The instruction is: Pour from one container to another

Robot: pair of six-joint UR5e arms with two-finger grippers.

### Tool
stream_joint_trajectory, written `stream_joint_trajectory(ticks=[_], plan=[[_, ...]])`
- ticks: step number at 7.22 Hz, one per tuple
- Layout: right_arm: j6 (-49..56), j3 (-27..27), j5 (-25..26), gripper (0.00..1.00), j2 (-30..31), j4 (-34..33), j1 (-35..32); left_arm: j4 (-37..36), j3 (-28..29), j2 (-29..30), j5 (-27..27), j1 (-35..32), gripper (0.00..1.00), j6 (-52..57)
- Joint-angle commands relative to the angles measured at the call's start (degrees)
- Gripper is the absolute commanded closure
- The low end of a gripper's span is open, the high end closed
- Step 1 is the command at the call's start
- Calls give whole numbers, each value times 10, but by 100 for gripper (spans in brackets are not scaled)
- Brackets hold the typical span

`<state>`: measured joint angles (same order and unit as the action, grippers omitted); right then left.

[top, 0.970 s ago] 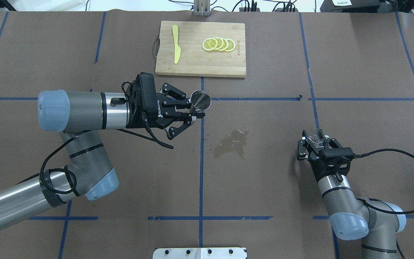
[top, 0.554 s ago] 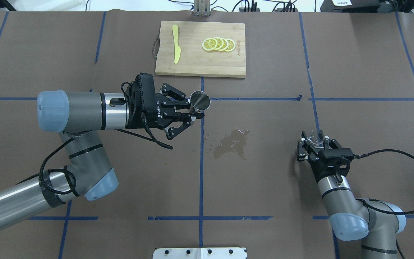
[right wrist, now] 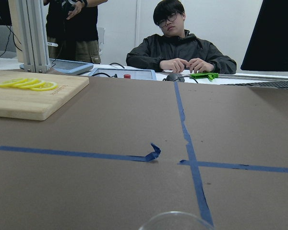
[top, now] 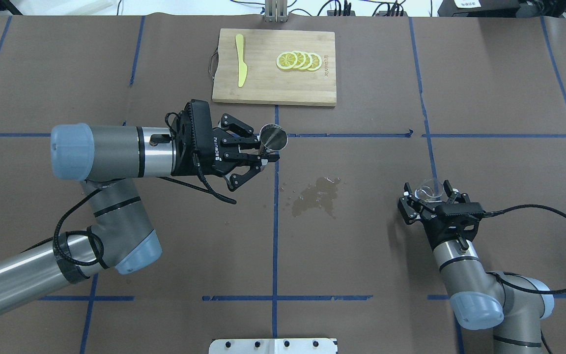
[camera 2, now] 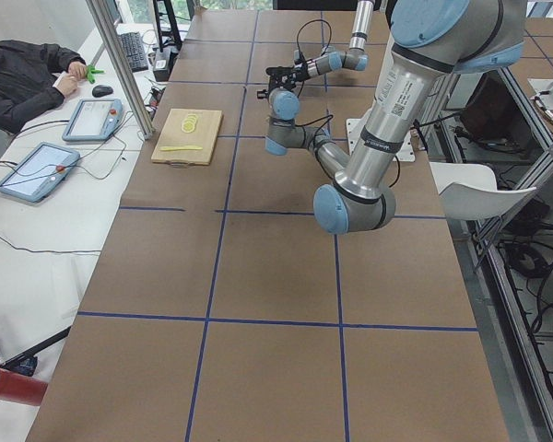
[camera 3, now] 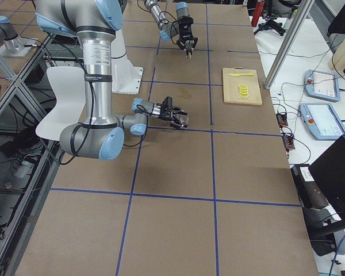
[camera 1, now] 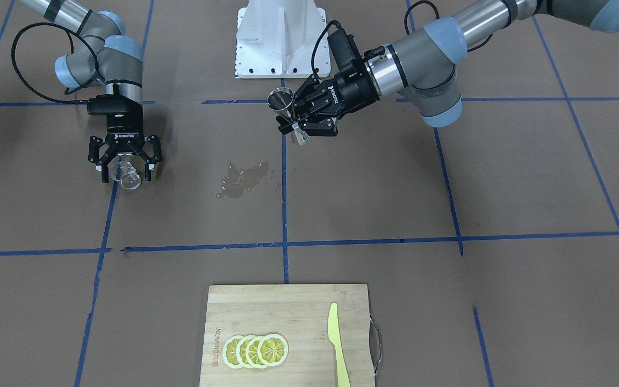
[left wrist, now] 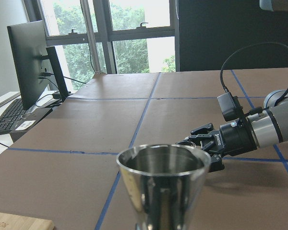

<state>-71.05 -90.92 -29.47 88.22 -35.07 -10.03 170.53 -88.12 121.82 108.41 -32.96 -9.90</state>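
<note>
A steel jigger (top: 273,137) hangs upright above the table's middle, with my left gripper (top: 267,151) shut on its waist. It fills the left wrist view as a cone with a wide mouth (left wrist: 163,182). In the front view the jigger (camera 1: 282,102) is held over the blue centre line. A small clear glass (top: 429,191) sits at the right. My right gripper (top: 433,197) is open around it, and its fingers stand apart from the glass (camera 1: 125,176). Only the glass rim (right wrist: 175,221) shows in the right wrist view.
A wet spill (top: 317,195) darkens the paper between the two arms. A wooden cutting board (top: 273,91) at the far edge carries lemon slices (top: 298,60) and a yellow knife (top: 240,60). One person sits and another stands beyond the table's far side.
My right gripper has spread its fingers and let go of the clear glass. The left arm and the jigger have stayed in place.
</note>
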Motion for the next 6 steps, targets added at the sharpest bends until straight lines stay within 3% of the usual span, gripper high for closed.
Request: stream_joint_trajectory(ticks=[1,4,5,6], plan=[[18,-44,17,0,2,0,-2,1,0,0,0,0,100,-1],[119,-140,8,0,34,-5,-21,1,-2,0,0,0,100,-1],[121,-155,-35,0,29,-6,-58,1,-2,0,0,0,100,-1],[123,-161,-138,0,30,-7,-123,1,-2,-1,0,-1,100,-1]])
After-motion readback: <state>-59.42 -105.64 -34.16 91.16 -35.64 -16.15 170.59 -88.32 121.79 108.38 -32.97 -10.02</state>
